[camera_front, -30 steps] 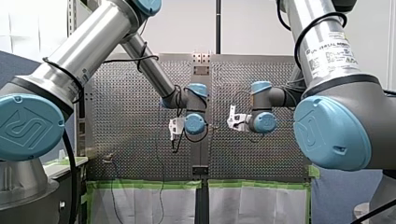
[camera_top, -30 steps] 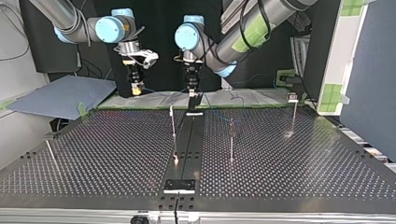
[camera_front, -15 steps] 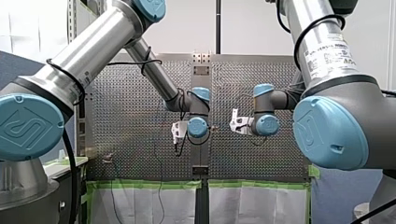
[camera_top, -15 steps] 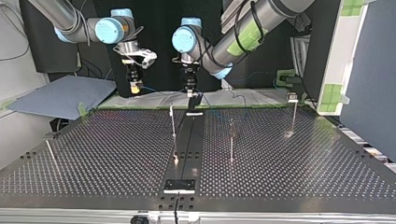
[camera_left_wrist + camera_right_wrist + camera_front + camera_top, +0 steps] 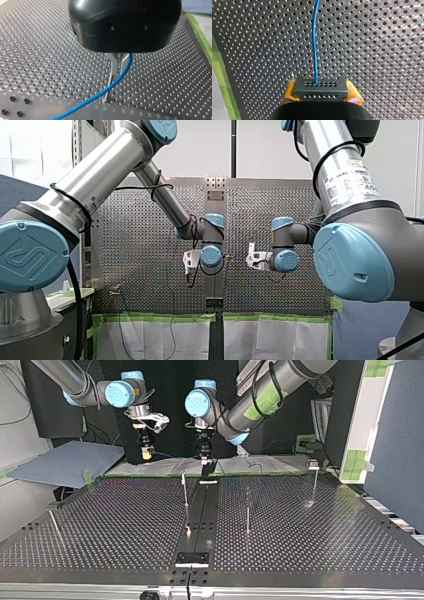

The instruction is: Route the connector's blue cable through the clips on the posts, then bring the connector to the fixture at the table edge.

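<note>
In the right wrist view my right gripper (image 5: 320, 93) is shut on the black connector (image 5: 320, 88), held between its yellow pads (image 5: 290, 92). The blue cable (image 5: 314, 40) leaves the connector's face and runs straight ahead over the perforated table. In the left wrist view my left gripper (image 5: 117, 71) has its metal fingers shut on the blue cable (image 5: 100, 93), just above a thin post (image 5: 108, 91). In the top view my right gripper (image 5: 146, 453) hangs at the back left. My left gripper (image 5: 205, 459) hangs beside it, over the black centre rail (image 5: 199, 510).
Thin posts stand on the table in the top view: one by the rail (image 5: 185, 491), one right of it (image 5: 248, 510), one at the far right (image 5: 315, 480), one at the left edge (image 5: 54, 522). A black fixture plate (image 5: 192, 559) sits at the near edge.
In the front view my left gripper has shifted right toward the centre rail and my right gripper has dropped slightly. Both grips are unchanged.
</note>
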You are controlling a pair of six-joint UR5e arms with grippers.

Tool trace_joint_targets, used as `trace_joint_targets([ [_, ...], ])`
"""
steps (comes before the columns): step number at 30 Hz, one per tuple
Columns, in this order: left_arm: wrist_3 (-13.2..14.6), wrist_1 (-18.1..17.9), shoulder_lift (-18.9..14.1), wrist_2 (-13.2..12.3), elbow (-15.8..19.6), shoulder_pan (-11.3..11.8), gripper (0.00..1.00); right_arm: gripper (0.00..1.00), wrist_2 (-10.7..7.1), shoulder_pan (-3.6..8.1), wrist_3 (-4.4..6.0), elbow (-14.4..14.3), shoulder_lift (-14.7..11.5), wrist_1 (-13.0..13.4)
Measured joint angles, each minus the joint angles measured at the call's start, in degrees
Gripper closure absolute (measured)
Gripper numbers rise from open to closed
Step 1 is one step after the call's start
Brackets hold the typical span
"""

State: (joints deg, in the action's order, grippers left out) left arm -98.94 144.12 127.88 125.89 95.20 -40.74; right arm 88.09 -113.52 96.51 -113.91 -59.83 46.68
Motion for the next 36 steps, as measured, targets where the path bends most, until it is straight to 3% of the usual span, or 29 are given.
trace_joint_targets([
  [7, 0.0, 0.1, 0.0, 0.4, 0.0, 0.0, 1.00, 1.00, -1.28, 0.00, -0.41, 0.1, 0.1, 0.9],
  [18, 0.1, 0.0, 0.0, 1.0, 0.0, 0.2, 1.00, 1.00, -1.04, 0.12, -0.21, 0.2, 1.7, 2.3],
  [31, 0.0, -0.7, 1.0, -1.2, -0.5, 1.9, 1.00, 1.00, -0.82, 0.95, 0.06, 0.9, 2.9, 3.5],
  [36, -0.2, -0.7, 2.0, -1.9, -1.3, 2.3, 1.00, 1.00, -0.66, 0.10, 0.00, 0.5, 2.8, 3.4],
])
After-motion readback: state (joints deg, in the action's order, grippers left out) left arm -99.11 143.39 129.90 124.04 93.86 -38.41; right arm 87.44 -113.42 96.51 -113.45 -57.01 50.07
